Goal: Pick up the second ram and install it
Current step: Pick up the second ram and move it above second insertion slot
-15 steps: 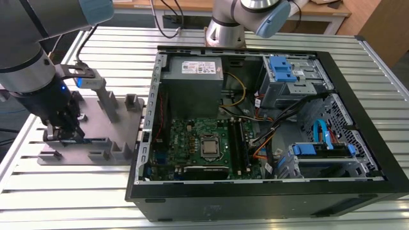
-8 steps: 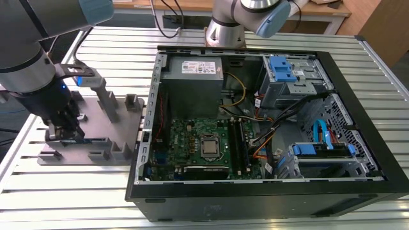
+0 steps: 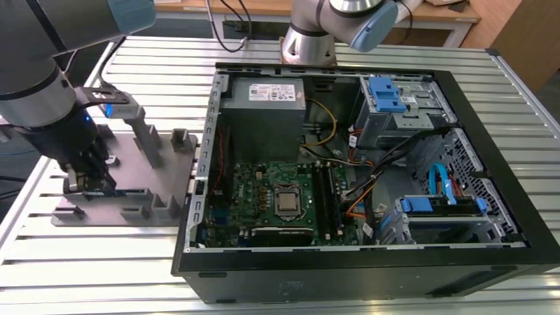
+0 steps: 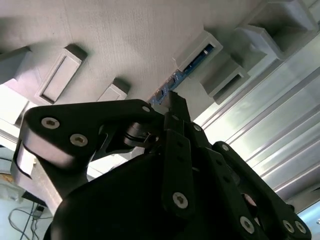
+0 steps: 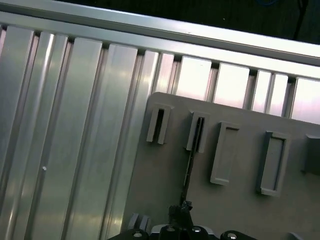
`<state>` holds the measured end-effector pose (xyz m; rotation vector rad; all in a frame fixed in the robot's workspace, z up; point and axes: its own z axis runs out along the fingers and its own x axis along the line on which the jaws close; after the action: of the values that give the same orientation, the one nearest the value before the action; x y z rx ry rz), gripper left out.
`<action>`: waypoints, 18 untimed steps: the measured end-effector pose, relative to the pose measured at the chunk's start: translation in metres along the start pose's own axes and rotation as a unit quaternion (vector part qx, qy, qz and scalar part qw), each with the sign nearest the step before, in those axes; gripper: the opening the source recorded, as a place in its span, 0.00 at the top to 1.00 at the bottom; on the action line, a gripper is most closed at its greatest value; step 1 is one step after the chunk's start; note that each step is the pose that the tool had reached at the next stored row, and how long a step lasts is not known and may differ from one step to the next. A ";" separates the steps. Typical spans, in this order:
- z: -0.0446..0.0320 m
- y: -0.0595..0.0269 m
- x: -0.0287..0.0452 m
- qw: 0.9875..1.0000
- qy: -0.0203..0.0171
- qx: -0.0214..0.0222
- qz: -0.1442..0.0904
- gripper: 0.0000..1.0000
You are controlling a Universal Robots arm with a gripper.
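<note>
The tool (image 3: 88, 184) is down on the grey plate (image 3: 175, 178) that lies on the slatted metal table (image 3: 105, 262), at the exterior view's left of the open computer case (image 3: 350, 283). It is clenched on the memory stick (image 3: 127, 192), which stands on its long edge in the plate, near the plate's front edge as the exterior view shows it. In the second wrist view the dark tips of the tool (image 4: 174, 98) come together over the blue-green board of the memory stick (image 4: 186, 69). The far end of the board runs into a slotted block (image 4: 200, 50) raised from the plate (image 4: 125, 40), and the ribs of the table (image 4: 270, 115) lie beyond. In the first wrist view the memory stick (image 5: 191, 160) shows edge-on as a thin dark line. One end sits in a slotted block (image 5: 197, 132) and the other end is gripped by the tool (image 5: 181, 209). More raised blocks stand in a row along the plate (image 5: 165, 165), with the table (image 5: 65, 125) just beside it. In the exterior view the case lies on its side with its green main board (image 3: 271, 197) facing up, well apart from the memory stick. A tall post (image 3: 144, 138) rises from the plate just behind the tool.
</note>
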<state>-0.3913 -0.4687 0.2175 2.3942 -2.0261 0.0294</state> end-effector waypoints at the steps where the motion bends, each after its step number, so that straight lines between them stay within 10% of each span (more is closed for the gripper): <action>1: 0.0002 0.0000 0.0000 1.000 0.000 0.000 0.009 0.89; 6: 0.0011 0.0000 -0.0001 0.999 0.000 -0.001 0.053 0.89; 10: 0.0014 0.0002 -0.0002 0.997 -0.010 0.000 0.073 0.89; 18: 0.0031 0.0002 -0.0001 0.992 -0.010 0.000 0.123 0.89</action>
<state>-0.3915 -0.4687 0.2144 2.1362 -2.3166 0.0058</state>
